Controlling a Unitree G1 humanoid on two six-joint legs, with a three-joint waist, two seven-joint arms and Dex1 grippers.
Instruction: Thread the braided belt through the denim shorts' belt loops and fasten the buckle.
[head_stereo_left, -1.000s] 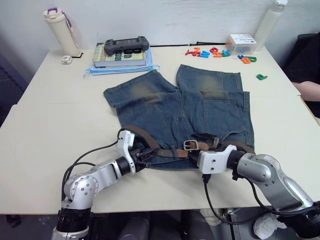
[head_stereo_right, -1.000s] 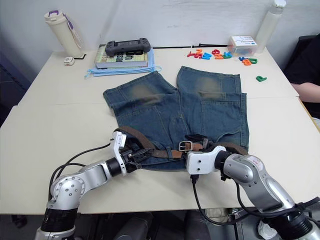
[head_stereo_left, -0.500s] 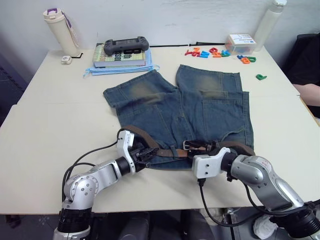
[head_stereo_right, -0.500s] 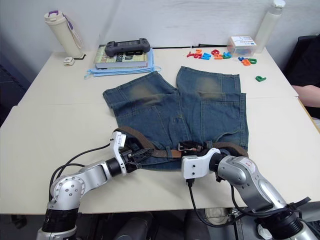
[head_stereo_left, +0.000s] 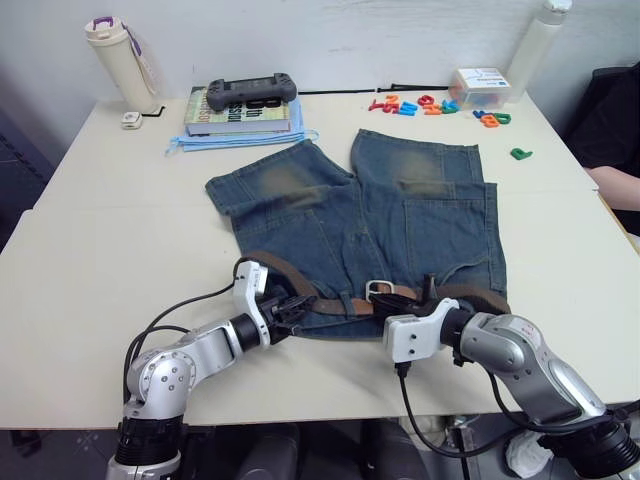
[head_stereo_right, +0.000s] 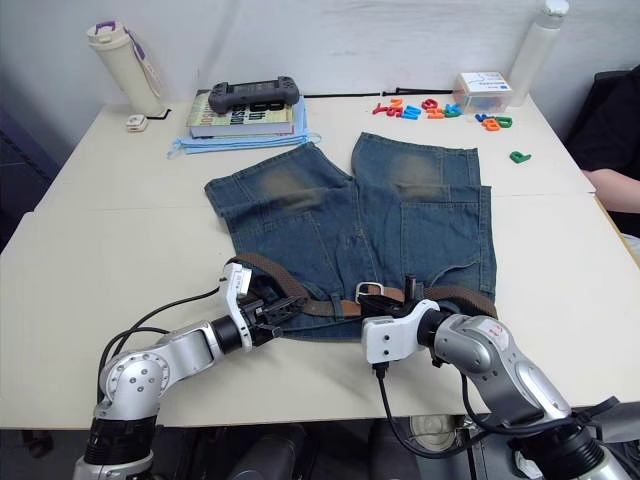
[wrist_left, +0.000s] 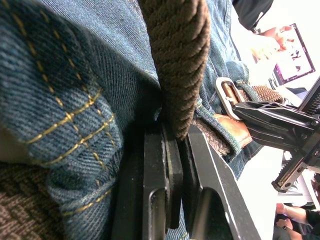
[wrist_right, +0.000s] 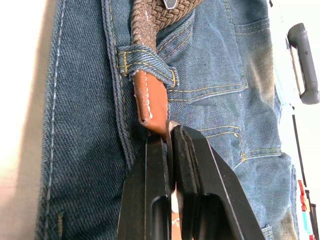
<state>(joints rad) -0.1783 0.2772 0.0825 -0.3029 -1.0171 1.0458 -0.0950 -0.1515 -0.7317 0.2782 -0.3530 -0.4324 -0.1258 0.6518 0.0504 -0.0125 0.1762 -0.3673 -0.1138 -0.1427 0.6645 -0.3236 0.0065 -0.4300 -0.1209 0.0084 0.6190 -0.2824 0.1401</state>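
The right fingers (wrist_right: 170, 150) pinch the braided belt's (head_stereo_left: 340, 303) tan leather tip beside a belt loop (wrist_right: 147, 65). The left fingers (wrist_left: 172, 165) clamp the braid at the waistband of the denim shorts (head_stereo_left: 400, 215), which lie flat on the bench (head_stereo_left: 110, 240), the buckle (head_stereo_left: 379, 290) between them.

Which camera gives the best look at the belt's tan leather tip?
The right wrist view: the tan leather tip pokes out of a belt loop, pinched by the right gripper. The left wrist view shows it beside the buckle; the eye views barely resolve it.
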